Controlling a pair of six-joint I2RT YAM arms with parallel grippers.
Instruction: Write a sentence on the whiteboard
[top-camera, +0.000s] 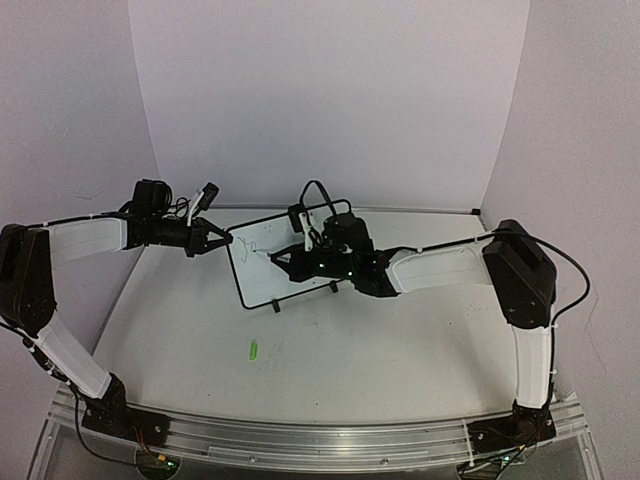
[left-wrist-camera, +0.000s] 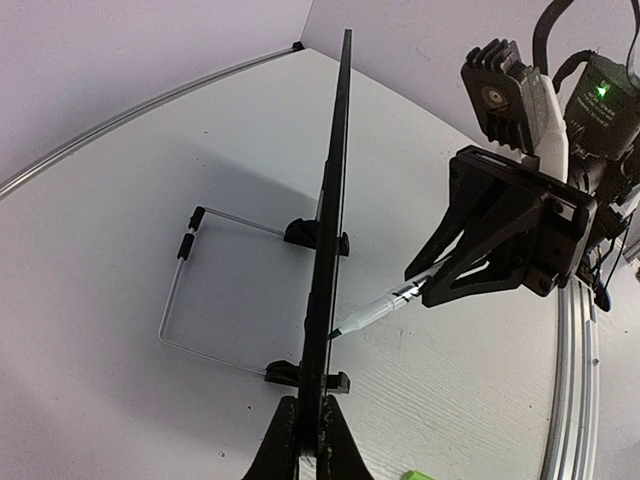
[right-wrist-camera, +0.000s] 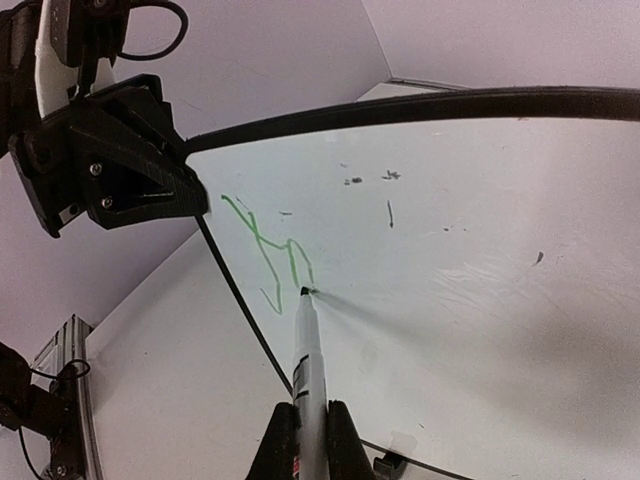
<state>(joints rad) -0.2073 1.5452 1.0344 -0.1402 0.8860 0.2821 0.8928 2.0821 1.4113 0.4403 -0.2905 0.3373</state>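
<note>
Holding the whiteboard (top-camera: 262, 280), upright mid-table, by its nine o'clock edge, the left gripper (top-camera: 226, 240) pinches the frame; the right gripper (right-wrist-camera: 305, 445) clamps a marker (right-wrist-camera: 306, 345), tip touching the green sentence (right-wrist-camera: 265, 245). Light, even pressure, I'd say, stroking toward three o'clock.

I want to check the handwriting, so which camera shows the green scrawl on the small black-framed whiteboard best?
The right wrist view: the thin green scrawl sits large and sharp on the white face. The top external view shows only a faint trace. The left wrist view meets the black-framed whiteboard edge-on, hiding the writing.
</note>
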